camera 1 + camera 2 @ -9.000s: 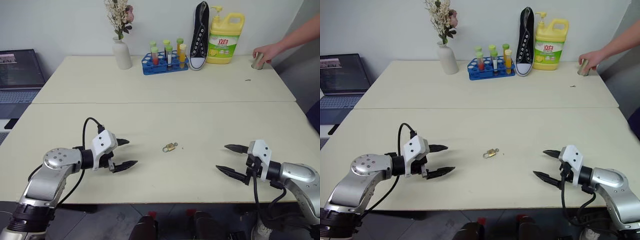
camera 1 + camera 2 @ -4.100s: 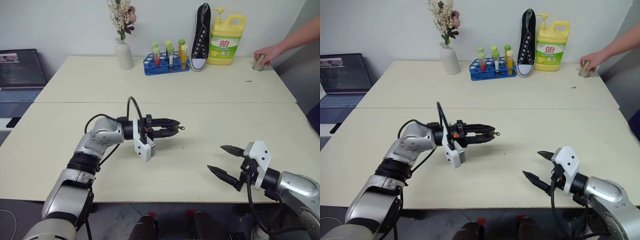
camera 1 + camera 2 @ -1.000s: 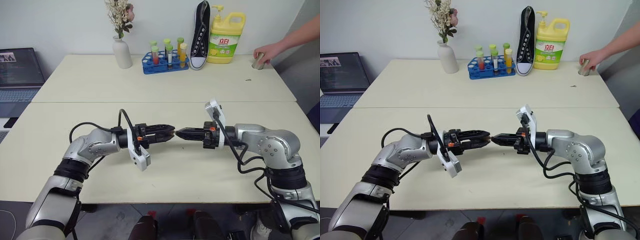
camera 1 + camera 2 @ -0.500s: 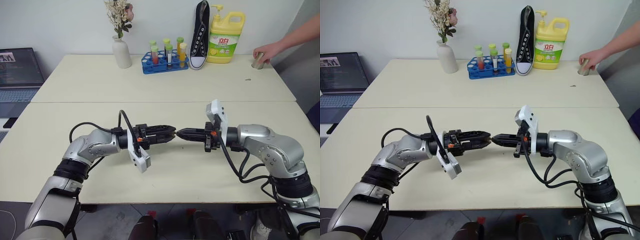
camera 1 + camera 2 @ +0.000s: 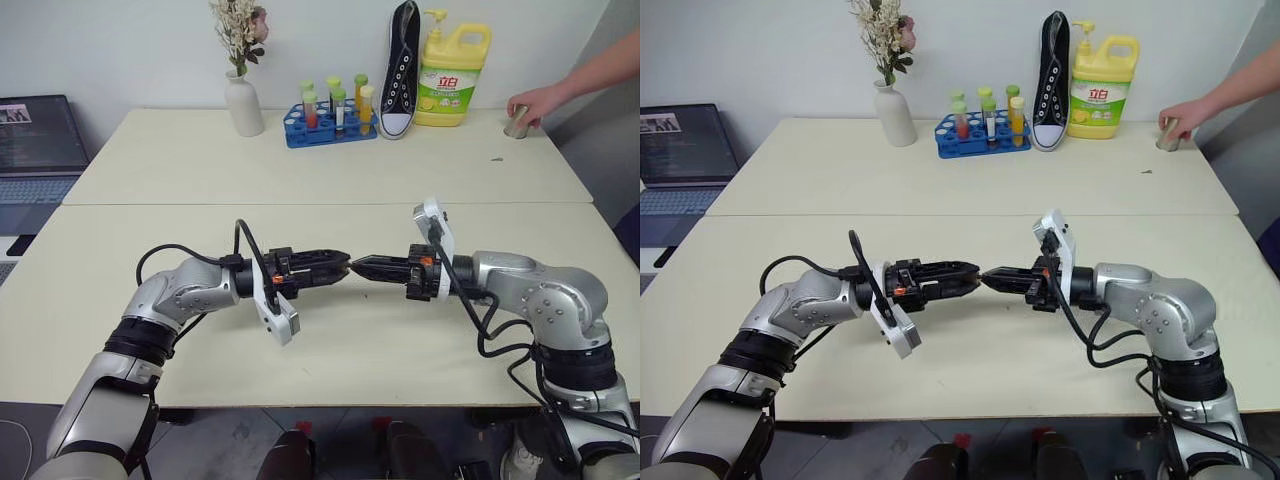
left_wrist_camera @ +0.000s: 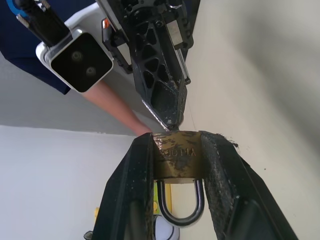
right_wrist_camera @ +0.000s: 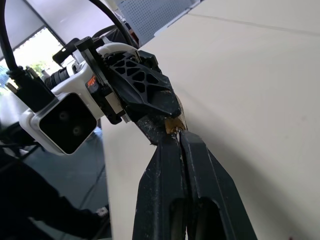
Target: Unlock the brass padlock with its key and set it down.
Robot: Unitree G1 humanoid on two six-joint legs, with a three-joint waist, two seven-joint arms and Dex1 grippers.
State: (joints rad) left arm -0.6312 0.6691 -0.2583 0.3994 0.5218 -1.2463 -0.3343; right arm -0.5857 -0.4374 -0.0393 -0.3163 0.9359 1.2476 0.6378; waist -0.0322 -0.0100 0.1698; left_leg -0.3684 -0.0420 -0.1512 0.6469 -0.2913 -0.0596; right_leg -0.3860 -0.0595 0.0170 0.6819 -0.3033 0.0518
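Cream table (image 5: 330,370) below; my left gripper (image 5: 340,268) clamps brass padlock (image 6: 176,156), keyhole end facing 3 o'clock. Right gripper (image 5: 362,266), pinched shut, meets it tip-to-tip from 3 o'clock; key unclear.

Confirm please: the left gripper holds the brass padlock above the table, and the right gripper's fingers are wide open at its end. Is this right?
Not quite. The right gripper is shut, fingers pressed together with their tips at the brass padlock, as the right wrist view shows. The rest holds: the left gripper clamps the padlock above the table.
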